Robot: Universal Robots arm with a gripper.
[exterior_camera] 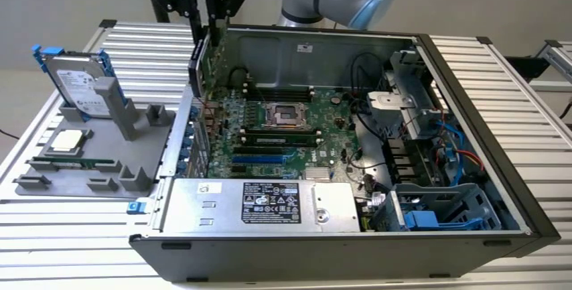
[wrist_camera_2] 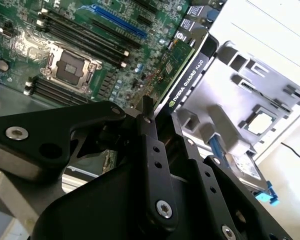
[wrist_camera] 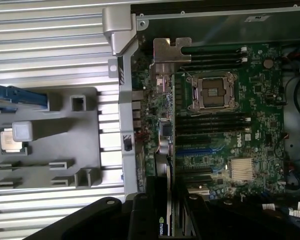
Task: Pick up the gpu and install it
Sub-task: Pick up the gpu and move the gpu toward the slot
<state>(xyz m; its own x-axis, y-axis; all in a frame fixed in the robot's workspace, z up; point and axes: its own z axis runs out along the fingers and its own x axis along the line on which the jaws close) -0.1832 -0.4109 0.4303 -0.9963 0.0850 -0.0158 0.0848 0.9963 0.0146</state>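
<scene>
**GPU held on edge at the rear wall of the open case**

In the exterior view we see the end effector (exterior_camera: 208,21) coming down from the top, clamped on the gpu (exterior_camera: 198,62). The card hangs edge-on at the rear wall of the open computer case (exterior_camera: 313,256), at the exterior view's left of the motherboard (exterior_camera: 268,129). The case lies on a ribbed metal surface (exterior_camera: 510,69). Further to the exterior view's left, a grey fixture (exterior_camera: 80,188) carries a tilted hard drive (exterior_camera: 76,82) with blue rails, a processor (exterior_camera: 67,141) and a memory stick (exterior_camera: 76,163).

In the second wrist view the black fingers (wrist_camera_2: 149,145) pinch the near end of the gpu (wrist_camera_2: 182,65). Its green board and black cooler reach out over the motherboard (wrist_camera_2: 40,30), with the processor socket (wrist_camera_2: 70,65) to one side and the fixture (wrist_camera_2: 220,100) to the other.

In the first wrist view we look along the card from the end effector (wrist_camera: 164,200) to its silver end bracket (wrist_camera: 165,50). The gpu (wrist_camera: 161,220) runs along the board's edge, between the rear wall and the blue slot (wrist_camera: 195,150). We cannot tell whether it touches the board.
</scene>
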